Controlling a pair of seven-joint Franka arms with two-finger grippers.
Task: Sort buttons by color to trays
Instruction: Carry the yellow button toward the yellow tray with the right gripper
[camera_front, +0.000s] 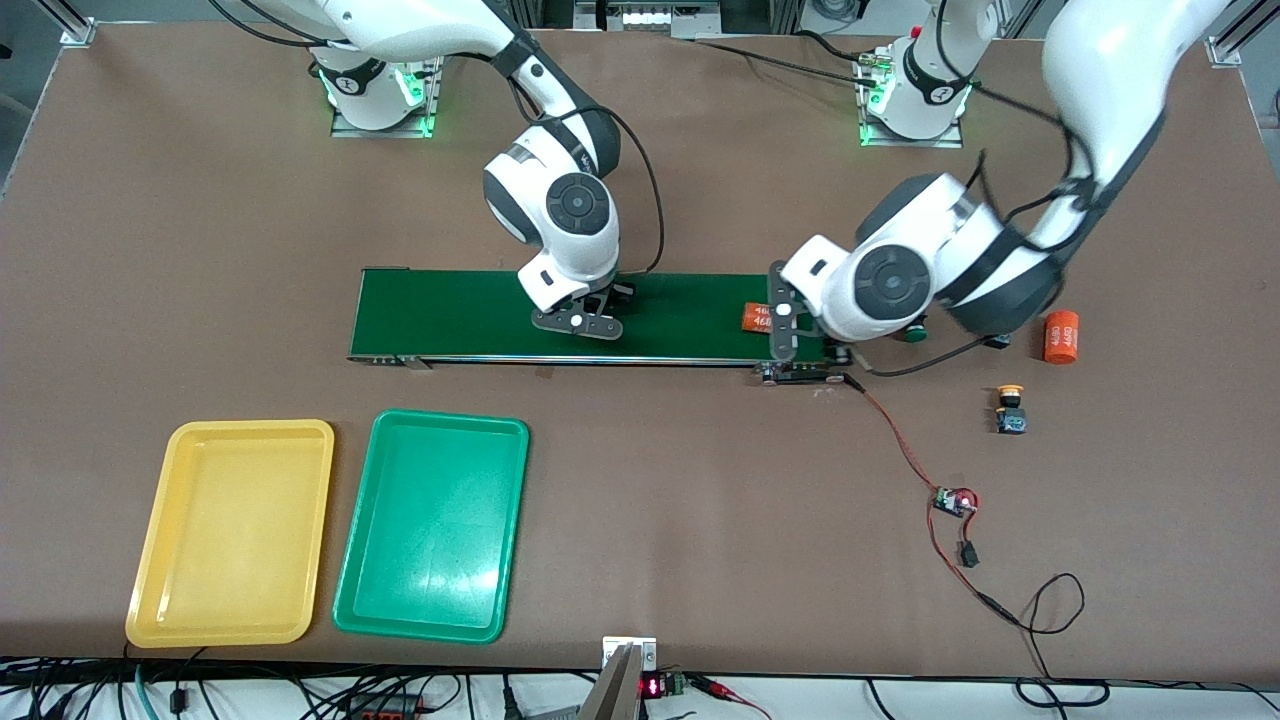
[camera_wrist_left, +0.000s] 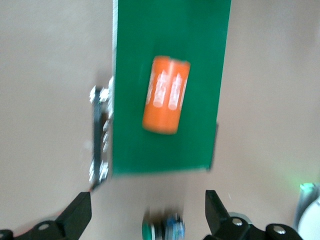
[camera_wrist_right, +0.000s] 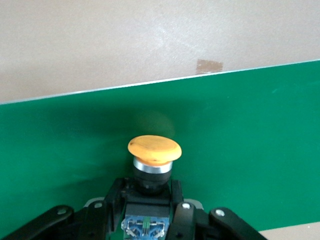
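We see the right tool (camera_wrist_right: 147, 220) down on the conveyor belt (camera_front: 460, 315), its fingers closed on a yellow-capped button (camera_wrist_right: 154, 157) near the belt's middle. The left tool (camera_wrist_left: 148, 215) hangs wide open over the belt's end toward the left arm, above a green-capped button (camera_wrist_left: 162, 229) on the bench (camera_front: 700, 500) just off that end. An orange cylinder (camera_wrist_left: 167, 94) lies on the belt there. A second yellow-capped button (camera_front: 1011, 408) stands off the belt, nearer the front camera. The yellow tray (camera_front: 155, 560) and green tray (camera_front: 375, 590) lie nearer the camera than the belt.
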